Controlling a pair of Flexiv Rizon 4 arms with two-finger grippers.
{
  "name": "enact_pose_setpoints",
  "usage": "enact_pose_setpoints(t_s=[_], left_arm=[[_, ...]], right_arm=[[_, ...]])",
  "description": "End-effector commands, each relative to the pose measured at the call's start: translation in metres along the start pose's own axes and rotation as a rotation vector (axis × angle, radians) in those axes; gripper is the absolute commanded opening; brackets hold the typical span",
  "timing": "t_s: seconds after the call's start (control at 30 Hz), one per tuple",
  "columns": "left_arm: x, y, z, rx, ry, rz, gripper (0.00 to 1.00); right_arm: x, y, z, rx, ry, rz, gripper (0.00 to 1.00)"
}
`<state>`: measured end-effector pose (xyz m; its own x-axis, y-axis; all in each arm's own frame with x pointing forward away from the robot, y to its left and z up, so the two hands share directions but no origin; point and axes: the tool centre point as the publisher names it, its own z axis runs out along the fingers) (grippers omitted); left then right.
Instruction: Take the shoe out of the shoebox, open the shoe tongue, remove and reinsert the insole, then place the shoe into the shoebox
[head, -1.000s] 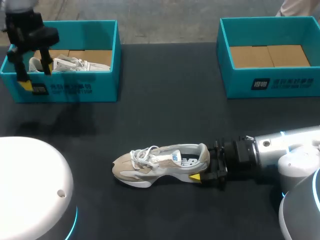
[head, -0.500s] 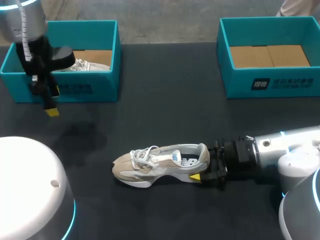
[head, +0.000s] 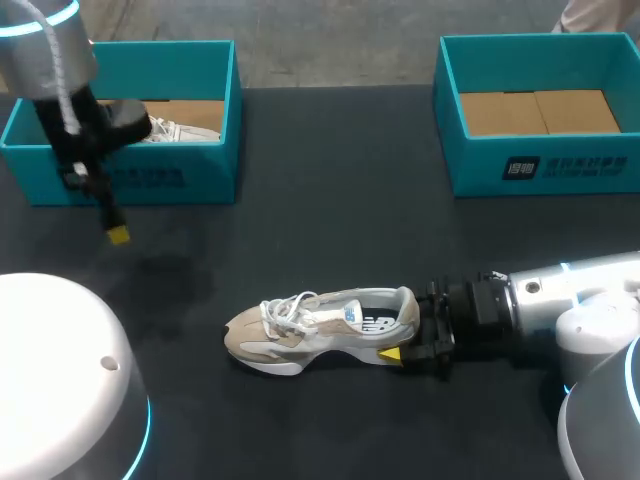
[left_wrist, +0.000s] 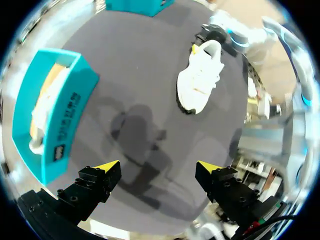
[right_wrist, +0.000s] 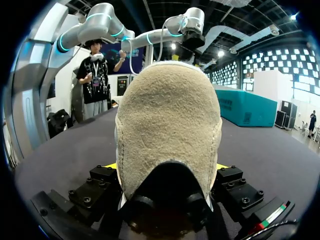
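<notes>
A beige and white shoe (head: 320, 325) lies on its sole on the black table, toe toward the left. My right gripper (head: 408, 350) is shut on its heel. In the right wrist view the suede heel (right_wrist: 167, 125) fills the gap, with a finger (right_wrist: 97, 182) pressed against each side. My left gripper (head: 115, 232) hangs open and empty above the table, just in front of the left shoebox (head: 200, 175). In the left wrist view its two yellow-tipped fingers (left_wrist: 107, 167) stand far apart, and the shoe (left_wrist: 202, 75) lies well ahead of them.
The left teal shoebox (left_wrist: 57, 120) holds another white shoe (head: 175, 130). A second teal shoebox (head: 540, 170) with a bare cardboard floor stands at the back right. Bare black table lies between the boxes and the shoe.
My left arm has come away from above the left shoebox, toward the front, and turned; its gripper now hangs lower over the table. The right arm and shoe have not moved.
</notes>
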<state>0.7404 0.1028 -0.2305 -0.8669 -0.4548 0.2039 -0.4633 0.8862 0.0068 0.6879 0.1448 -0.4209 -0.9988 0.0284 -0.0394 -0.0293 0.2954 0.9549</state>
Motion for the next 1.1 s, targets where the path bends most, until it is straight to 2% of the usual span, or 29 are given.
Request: enact_pose_setpoints(t_s=[0.03,0.07,0.2,0.3,0.4,0.83,0.9,1.0,1.1], left_arm=[[0.036,-0.007,0.024,-0.007,-0.07,-0.22,1.0],[0.042,-0.009,0.027,-0.011,-0.094,-0.277,1.0],[0.063,-0.01,0.028,0.053,-0.162,-0.48,1.0],[0.078,-0.011,0.034,0.08,-0.125,-0.54,1.0],[0.094,-0.016,0.043,0.057,-0.104,-0.52,1.0],[0.094,-0.016,0.043,0.057,-0.104,-0.52,1.0],[0.094,-0.023,0.055,0.033,-0.076,-0.605,1.0],[0.102,-0.03,0.065,0.008,0.039,-0.641,1.0],[0.114,-0.039,0.073,-0.005,0.054,-0.686,1.0]], right_arm=[[0.0,0.0,0.004,0.004,0.0,0.0,0.0],[0.0,0.0,0.004,0.004,0.0,0.0,0.0],[0.0,0.0,0.004,0.004,0.0,0.0,0.0],[0.0,0.0,0.004,0.004,0.0,0.0,0.0],[0.0,0.0,0.004,0.004,0.0,0.0,0.0],[0.0,0.0,0.004,0.004,0.0,0.0,0.0],[0.0,0.0,0.004,0.004,0.0,0.0,0.0],[0.0,0.0,0.004,0.004,0.0,0.0,0.0],[0.0,0.0,0.004,0.004,0.0,0.0,0.0]])
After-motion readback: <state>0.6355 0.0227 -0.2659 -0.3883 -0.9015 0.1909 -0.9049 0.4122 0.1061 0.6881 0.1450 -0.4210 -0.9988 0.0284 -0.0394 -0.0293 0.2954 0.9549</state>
